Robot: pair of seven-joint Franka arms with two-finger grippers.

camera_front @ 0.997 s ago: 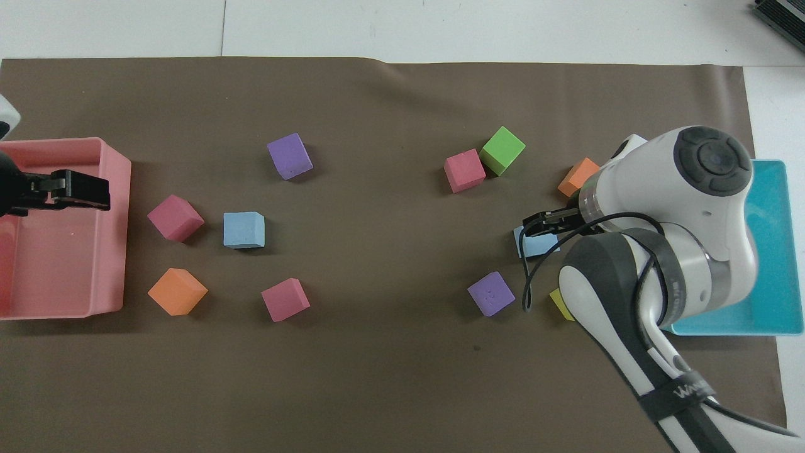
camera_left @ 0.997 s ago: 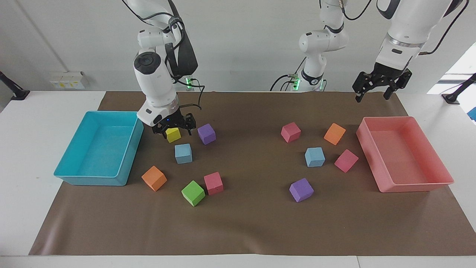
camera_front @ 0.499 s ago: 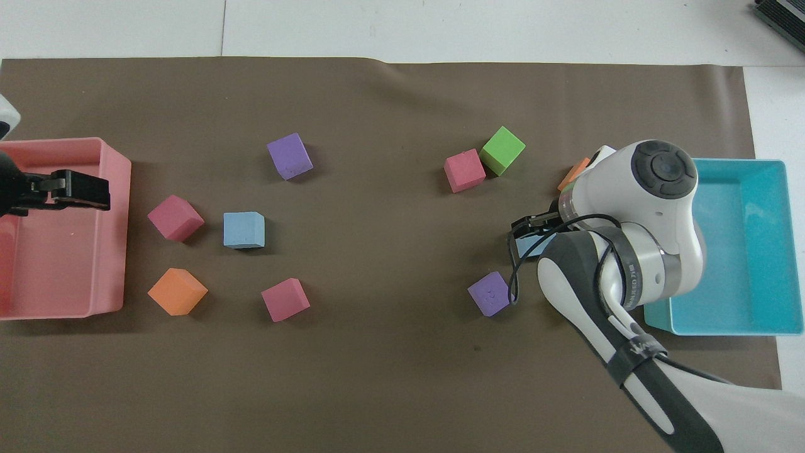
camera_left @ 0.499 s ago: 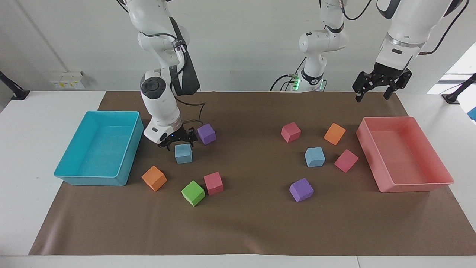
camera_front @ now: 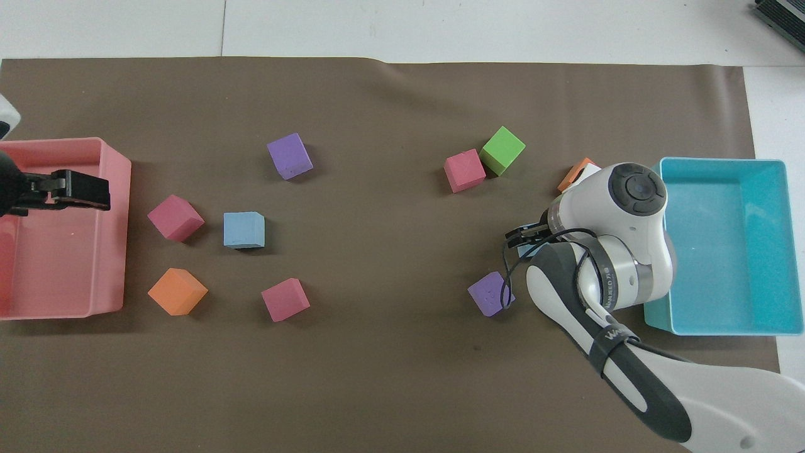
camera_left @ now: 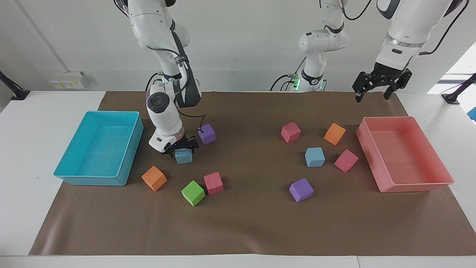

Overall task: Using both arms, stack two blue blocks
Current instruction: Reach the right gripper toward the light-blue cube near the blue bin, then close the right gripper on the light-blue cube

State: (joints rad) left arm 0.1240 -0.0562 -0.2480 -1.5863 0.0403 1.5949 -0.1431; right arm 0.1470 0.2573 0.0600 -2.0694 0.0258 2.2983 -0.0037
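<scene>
One blue block (camera_left: 183,157) lies on the brown mat near the turquoise tray. My right gripper (camera_left: 183,150) is low over it, open, with a finger on either side of the block's top. From overhead the right gripper (camera_front: 523,236) and its arm cover nearly all of this block. The second blue block (camera_left: 315,156) (camera_front: 244,229) sits alone toward the left arm's end of the table, among other coloured cubes. My left gripper (camera_left: 375,93) (camera_front: 100,196) waits open in the air over the pink tray's edge, holding nothing.
A turquoise tray (camera_left: 74,175) and a pink tray (camera_left: 412,186) stand at the mat's two ends. A purple cube (camera_left: 206,134) sits close beside the right gripper. Orange (camera_left: 154,178), green (camera_left: 193,193) and pink (camera_left: 213,183) cubes lie farther out. Pink (camera_left: 346,160), orange (camera_left: 334,133) and purple (camera_left: 301,190) cubes ring the second blue block.
My right gripper has come straight down around the blue block's top. The left arm has not moved.
</scene>
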